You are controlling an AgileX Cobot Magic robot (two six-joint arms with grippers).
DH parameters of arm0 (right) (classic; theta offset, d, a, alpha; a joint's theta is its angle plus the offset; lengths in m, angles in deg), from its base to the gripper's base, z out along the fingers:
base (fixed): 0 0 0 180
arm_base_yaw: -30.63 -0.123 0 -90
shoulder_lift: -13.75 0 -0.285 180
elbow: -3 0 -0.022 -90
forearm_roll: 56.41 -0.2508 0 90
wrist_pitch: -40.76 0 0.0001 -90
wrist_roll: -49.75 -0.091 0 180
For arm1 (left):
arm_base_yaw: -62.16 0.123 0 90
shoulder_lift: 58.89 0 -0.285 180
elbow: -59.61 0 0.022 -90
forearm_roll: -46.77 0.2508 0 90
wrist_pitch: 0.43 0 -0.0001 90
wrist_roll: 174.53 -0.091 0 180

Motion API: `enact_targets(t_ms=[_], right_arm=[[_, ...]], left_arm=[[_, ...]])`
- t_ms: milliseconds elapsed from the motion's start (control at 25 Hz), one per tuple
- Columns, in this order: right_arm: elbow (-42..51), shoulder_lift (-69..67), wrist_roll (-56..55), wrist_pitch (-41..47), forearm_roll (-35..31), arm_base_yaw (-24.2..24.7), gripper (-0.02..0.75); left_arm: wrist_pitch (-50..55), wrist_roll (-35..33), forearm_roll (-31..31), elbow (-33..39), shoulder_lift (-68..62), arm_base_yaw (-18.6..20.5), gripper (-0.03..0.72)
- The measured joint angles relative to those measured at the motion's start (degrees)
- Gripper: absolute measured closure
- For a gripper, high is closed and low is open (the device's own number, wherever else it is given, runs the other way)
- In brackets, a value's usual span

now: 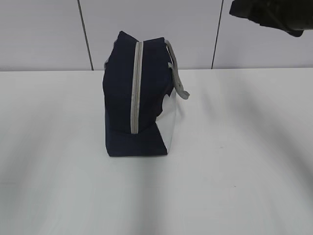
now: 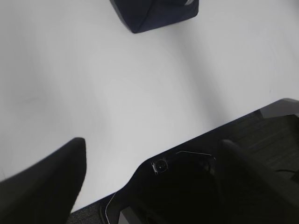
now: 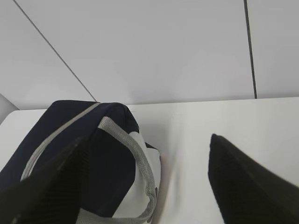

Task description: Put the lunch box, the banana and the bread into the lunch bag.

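Lunch bag (image 1: 136, 98) stands upright on the white counter (image 1: 234, 171), slightly left of centre, grey zipper (image 1: 136, 88) closed along its end, grey handle (image 1: 177, 73) drooping to the right. Right gripper (image 3: 145, 182) hangs above and beside the bag, fingers (image 3: 247, 182) spread wide, holding nothing. Left gripper (image 2: 149, 182) sits back over the near counter edge, wide apart, empty, well away from the bag.

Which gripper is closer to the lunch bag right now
The right. The right gripper hangs open high up and off to the right of the lunch bag. The left gripper is open too, back at the table's near edge, far from the bag.
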State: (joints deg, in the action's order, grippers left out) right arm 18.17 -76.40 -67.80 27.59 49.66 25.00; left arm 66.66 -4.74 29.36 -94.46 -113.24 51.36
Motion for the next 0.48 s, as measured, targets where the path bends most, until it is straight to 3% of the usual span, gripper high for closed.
enact_targets(t_ms=[240,480], right_arm=[[3.4,0.2,0.4,5.0,-0.3,-5.0,0.154],[5.7,0.3,2.3,10.8,-0.8,-10.1,0.154]], left_arm=[[-1.1,0.1,0.1,13.5,15.4,0.0,0.132],[-2.3,2.2,5.5,20.2,29.3,0.0,0.176]])
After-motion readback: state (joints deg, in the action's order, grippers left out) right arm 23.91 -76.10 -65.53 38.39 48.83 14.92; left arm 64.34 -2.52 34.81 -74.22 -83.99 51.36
